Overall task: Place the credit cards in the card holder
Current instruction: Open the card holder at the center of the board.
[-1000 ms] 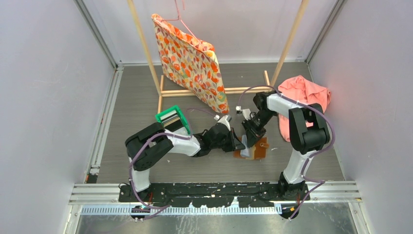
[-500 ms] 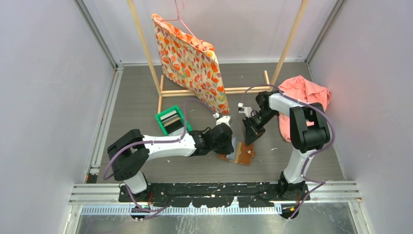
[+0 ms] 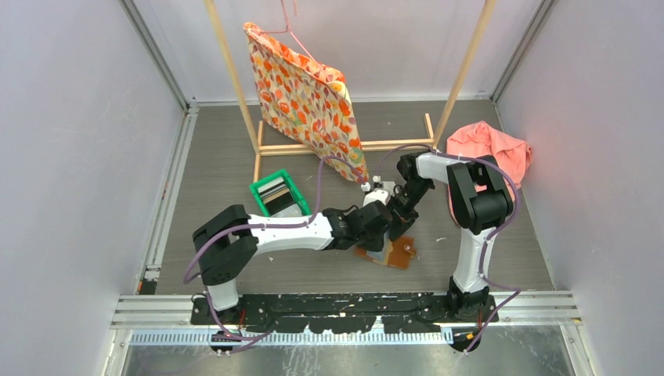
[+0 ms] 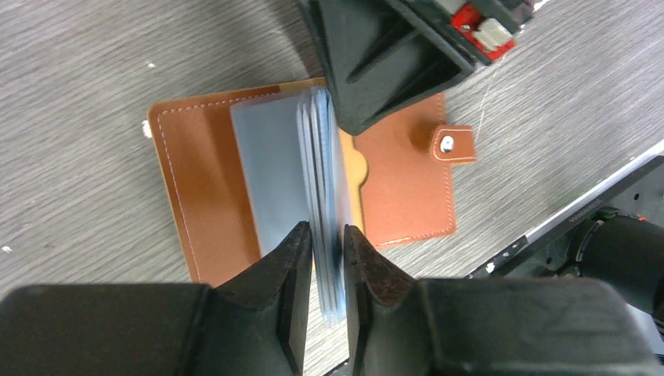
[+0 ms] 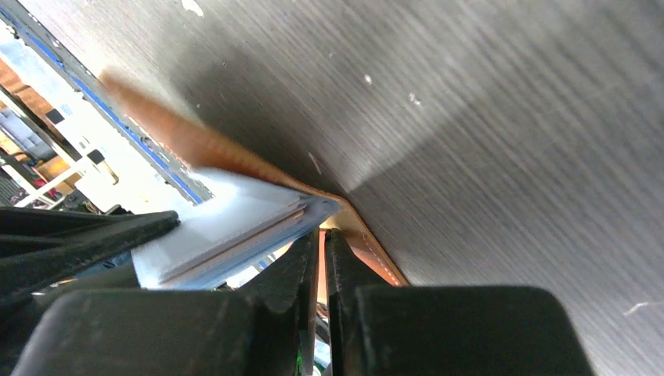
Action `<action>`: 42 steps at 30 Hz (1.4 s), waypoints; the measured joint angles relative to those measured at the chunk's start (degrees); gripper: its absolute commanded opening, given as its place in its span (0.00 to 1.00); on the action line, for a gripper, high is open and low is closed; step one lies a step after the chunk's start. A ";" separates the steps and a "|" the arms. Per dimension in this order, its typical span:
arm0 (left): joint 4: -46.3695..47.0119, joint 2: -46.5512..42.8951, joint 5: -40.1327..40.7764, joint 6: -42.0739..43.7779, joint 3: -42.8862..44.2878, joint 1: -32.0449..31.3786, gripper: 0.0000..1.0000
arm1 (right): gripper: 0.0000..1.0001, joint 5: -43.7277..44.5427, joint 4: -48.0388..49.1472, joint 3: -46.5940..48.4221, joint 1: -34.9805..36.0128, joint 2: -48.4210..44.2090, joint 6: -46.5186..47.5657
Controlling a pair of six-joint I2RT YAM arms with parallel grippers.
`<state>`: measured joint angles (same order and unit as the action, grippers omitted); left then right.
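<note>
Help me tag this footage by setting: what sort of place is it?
Probably a robot lab test cell: plain walls box in the table, two arms are bolted to a rail, and a wooden rack holds patterned cloth.

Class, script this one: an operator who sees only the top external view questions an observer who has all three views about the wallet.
Operator: The card holder is mostly covered. Where are the credit cards?
Observer: In the green tray. The left wrist view shows the card holder's clear plastic sleeves between the left gripper's fingers.
Operator: What is the right gripper doing?
Observer: Its own camera shows its jaws nearly shut on a tan edge of the card holder.
</note>
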<state>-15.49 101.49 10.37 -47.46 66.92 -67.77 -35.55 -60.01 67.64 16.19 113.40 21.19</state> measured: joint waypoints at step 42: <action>21.86 5.77 -13.62 -4.44 -4.85 1.70 0.56 | 0.20 4.90 1.22 0.72 -1.38 -6.82 1.73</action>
<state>6.37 107.26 -3.25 -51.90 62.06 -66.06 -30.65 -58.78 68.36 14.81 106.59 22.92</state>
